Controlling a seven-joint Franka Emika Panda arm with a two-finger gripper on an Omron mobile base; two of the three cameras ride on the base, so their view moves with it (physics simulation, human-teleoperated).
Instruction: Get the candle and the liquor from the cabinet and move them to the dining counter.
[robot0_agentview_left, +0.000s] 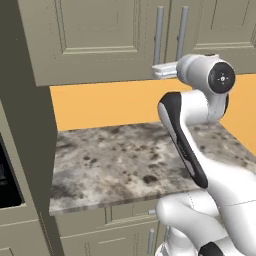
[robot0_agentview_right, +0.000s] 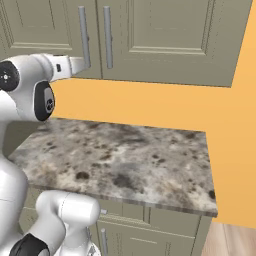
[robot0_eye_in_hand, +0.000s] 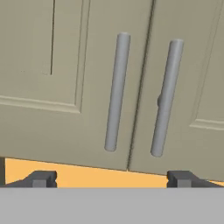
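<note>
Cabinet (robot0_eye_in_hand: 87, 87) doors both shut, so candle and liquor are presumably behind them, unseen; dining counter not in frame. Judging by that, nothing is fetched yet: open door, take both items, carry over, all left. Tool (robot0_eye_in_hand: 111, 178) empty, jaws spread wide, raised just in front of the two bar handles (robot0_eye_in_hand: 116, 92), below their lower ends. Room: marble bench (robot0_agentview_left: 125, 160) under the cabinet is bare, orange wall (robot0_agentview_right: 150, 107) behind. Tall side panel (robot0_agentview_left: 35, 125) limits the left door's swing.

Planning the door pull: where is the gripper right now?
In the hand view the gripper hangs open just below the cabinet's two bar handles, above the marble worktop.
</note>
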